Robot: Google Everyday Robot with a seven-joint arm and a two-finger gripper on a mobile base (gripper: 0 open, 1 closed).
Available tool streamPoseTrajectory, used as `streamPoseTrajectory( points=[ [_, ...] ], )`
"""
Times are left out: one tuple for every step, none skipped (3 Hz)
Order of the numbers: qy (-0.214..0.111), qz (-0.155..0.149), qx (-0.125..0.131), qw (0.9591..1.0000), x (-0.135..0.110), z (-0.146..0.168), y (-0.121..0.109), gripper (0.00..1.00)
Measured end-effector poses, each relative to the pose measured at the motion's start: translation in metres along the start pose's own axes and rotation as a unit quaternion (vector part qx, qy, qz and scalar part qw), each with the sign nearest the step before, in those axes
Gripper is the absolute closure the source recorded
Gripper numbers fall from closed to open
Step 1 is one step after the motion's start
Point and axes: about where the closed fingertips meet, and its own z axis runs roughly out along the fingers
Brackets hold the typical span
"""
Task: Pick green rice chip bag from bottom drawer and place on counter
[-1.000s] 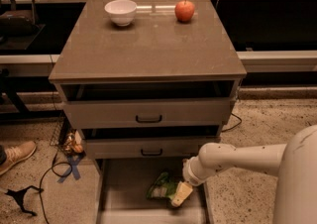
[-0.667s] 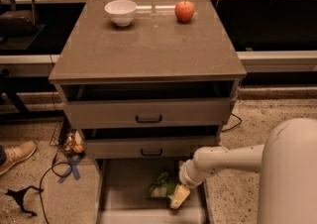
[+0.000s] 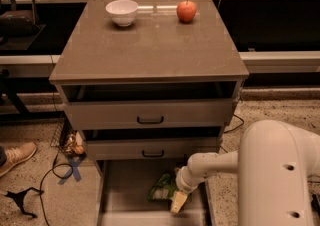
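The green rice chip bag [image 3: 162, 188] lies crinkled on the floor of the open bottom drawer [image 3: 125, 195], right of its middle. My gripper [image 3: 178, 201] reaches down into the drawer from the right on a white arm and sits at the bag's right edge, touching or just beside it. The counter [image 3: 145, 45] is the flat grey-brown top of the cabinet, above the two upper drawers.
A white bowl [image 3: 122, 11] and a red apple [image 3: 186, 11] stand at the back of the counter. Both upper drawers [image 3: 150, 115] are closed. My white arm housing [image 3: 277, 175] fills the lower right. A shoe [image 3: 17, 156] and cables lie on the floor at left.
My arm has swung left and lower into the drawer, bringing the gripper closer to the bag's right edge. The bag has not visibly moved.
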Motion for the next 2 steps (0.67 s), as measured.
streamPoseTrajectory(
  points=[
    [0.004,-0.012,-0.01,0.9999,0.003,0.033,-0.007,0.0],
    [0.018,-0.018,-0.013,0.9996,0.007,0.063,-0.015,0.0]
  ],
)
